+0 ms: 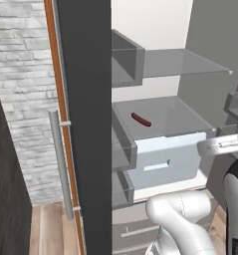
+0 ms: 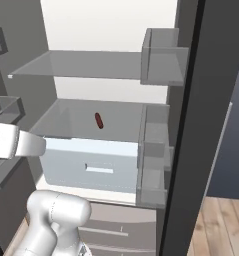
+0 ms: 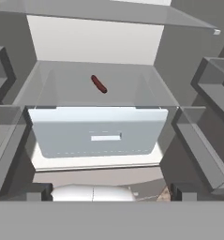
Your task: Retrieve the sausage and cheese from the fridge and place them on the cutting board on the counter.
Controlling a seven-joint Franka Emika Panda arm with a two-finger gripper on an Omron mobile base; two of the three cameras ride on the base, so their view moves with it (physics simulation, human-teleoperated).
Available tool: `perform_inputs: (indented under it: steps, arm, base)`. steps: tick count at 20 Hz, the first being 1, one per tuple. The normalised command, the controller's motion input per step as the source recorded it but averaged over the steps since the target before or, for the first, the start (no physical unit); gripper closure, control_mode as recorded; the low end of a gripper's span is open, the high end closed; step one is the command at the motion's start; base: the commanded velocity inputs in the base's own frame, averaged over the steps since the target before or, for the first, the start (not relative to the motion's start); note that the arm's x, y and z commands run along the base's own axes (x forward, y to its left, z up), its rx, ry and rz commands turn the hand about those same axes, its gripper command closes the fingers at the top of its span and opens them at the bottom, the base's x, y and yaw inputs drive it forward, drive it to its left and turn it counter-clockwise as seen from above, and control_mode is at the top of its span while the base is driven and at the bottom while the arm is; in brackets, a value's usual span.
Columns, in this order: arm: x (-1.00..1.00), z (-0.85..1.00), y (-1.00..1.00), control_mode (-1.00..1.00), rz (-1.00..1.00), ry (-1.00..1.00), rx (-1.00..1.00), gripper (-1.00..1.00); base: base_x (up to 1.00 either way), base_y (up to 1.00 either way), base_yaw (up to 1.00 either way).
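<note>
The fridge (image 1: 85, 124) stands open, showing its white interior. A slim dark red-brown sausage (image 1: 141, 119) (image 2: 99, 120) (image 3: 99, 84) lies alone on the middle glass shelf (image 3: 66, 84), above a pale drawer. My gripper (image 3: 108, 193) is open, level with the drawer front, well short of the sausage and touching nothing. In the base views the hand (image 1: 221, 145) (image 2: 13, 141) hovers in front of the shelves. The cheese, the cutting board and the counter are out of view.
A pale drawer (image 3: 97, 133) with a slot handle sits under the sausage's shelf. An upper glass shelf (image 2: 76, 64) spans the fridge. Grey door bins (image 1: 124, 144) (image 2: 156, 150) flank the opening. A brick wall (image 1: 21, 74) and wooden floor (image 2: 221, 225) lie outside.
</note>
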Motion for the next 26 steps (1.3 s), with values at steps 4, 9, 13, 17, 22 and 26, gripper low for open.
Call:
perform_inputs:
  steps: [4,9,13,17,22,26]
  arm:
    - [0.00,0.00,0.00,1.00,0.00,0.00,0.00,-1.00]
    - [0.00,0.00,0.00,1.00,0.00,0.00,0.00,-1.00]
    - [0.00,0.00,0.00,1.00,0.00,0.00,0.00,-1.00]
    - [0.00,0.00,0.00,1.00,0.00,0.00,0.00,-1.00]
    - [0.36,-0.03,-0.33,-1.00,0.03,0.10,0.07,-1.00]
    - [0.63,-0.13,-0.58,-1.00,0.12,0.10,0.11,-1.00]
  base:
    - [0.95,-0.19,0.00]
    - [0.82,-0.20,0.00]
    - [0.09,-0.10,0.00]
    - [0.00,-0.09,0.00]
    - [0.46,-0.41,0.01]
    - [0.00,0.00,0.00]
